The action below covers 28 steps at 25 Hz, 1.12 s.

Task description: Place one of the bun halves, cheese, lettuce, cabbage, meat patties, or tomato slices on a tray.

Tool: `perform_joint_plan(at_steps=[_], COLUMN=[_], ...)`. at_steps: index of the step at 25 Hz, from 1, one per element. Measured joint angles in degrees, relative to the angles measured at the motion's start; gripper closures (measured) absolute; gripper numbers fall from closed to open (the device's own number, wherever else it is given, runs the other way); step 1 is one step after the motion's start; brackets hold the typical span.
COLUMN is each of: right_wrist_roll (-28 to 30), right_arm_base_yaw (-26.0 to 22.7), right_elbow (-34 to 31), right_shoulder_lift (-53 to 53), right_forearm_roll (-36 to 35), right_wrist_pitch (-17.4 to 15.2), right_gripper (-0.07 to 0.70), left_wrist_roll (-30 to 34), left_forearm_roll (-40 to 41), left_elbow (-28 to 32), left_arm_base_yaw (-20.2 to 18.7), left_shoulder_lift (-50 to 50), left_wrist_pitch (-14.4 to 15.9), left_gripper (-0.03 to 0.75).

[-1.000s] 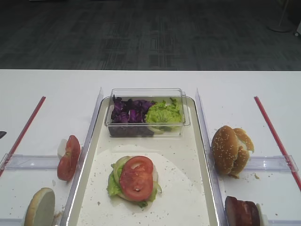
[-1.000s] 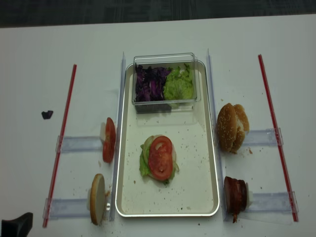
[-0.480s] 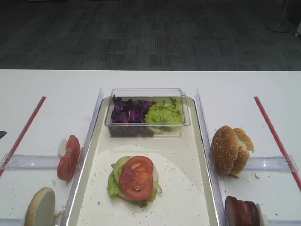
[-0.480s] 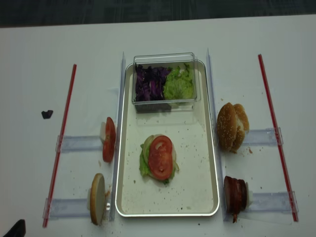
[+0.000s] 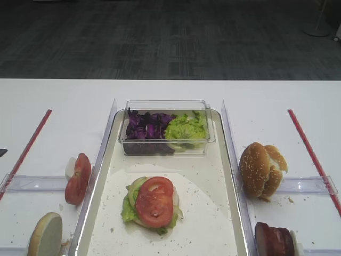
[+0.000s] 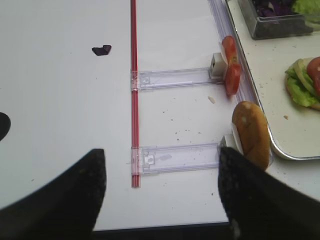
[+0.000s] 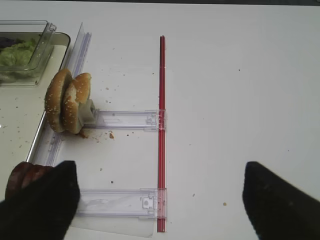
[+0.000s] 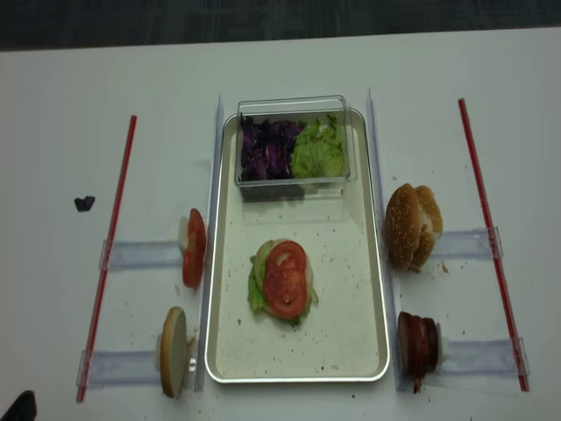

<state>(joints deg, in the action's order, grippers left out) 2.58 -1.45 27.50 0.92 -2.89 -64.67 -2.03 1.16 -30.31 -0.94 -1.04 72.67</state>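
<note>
Silver-rimmed tray [image 8: 384,263] lying 12 to 6 down the middle of the white table [image 8: 53,132], with a clear tub [image 8: 294,102] across its 12 o'clock end. Cabbage [image 8: 266,149] on the tub's 9 o'clock side, lettuce [image 8: 319,151] on its 3 o'clock side. Slightly toward 6 from the tray's centre, a small stack already laid: two overlapping tomato slices [image 8: 286,280] on top of green leaves [image 8: 255,295].

Outside the rim at 9 o'clock, more tomato slices [image 8: 193,248] on edge in a clear holder [image 8: 140,255]. At 7 o'clock, a single bun half [image 8: 173,363] on edge. At 3 o'clock, two bun halves [image 8: 410,225] leaning together. At 5 o'clock, meat patties [image 8: 416,347] upright.

Left gripper [image 6: 160,165] released, fingers spread wide with nothing between, hovering off the table's 7 o'clock corner near the single bun half. Right gripper [image 7: 159,167] likewise spread and empty, low toward 5 o'clock, above a red strip [image 7: 161,130], well apart from the food.

Judged as a pause between placements: a few layers down, no ingredient in hand. Next, most likely a fresh pick, perhaps a patty at 5 or the bun half at 7. Calls for lowering spread jaws astride an upright disc, closing on its flat faces, lifting clear of the holder, crossing the rim and setting down without nudging the tomato off the stack.
</note>
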Motion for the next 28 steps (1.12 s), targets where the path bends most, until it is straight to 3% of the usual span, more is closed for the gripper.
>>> perform_joint_plan(at_steps=[8,13,28], right_wrist_roll=[0.0,0.0,0.0], right_arm_base_yaw=[0.0,0.0,0.0], right_elbow=[0.0,0.0,0.0], right_shoulder_lift=[0.0,0.0,0.0], right_forearm_roll=[0.0,0.0,0.0], right_wrist_pitch=[0.0,0.0,0.0], right_gripper=[-0.043,-0.043,-0.043], left_wrist_roll=[-0.5,-0.6,-0.7], left_forearm_roll=[0.0,0.0,0.0], left_elbow=[0.3,2.2,2.3], left_arm_base_yaw=[0.0,0.0,0.0], left_shoulder_lift=[0.0,0.0,0.0], left_wrist_pitch=[-1.0,-3.7,-4.3], left_gripper=[0.273,0.273,0.273])
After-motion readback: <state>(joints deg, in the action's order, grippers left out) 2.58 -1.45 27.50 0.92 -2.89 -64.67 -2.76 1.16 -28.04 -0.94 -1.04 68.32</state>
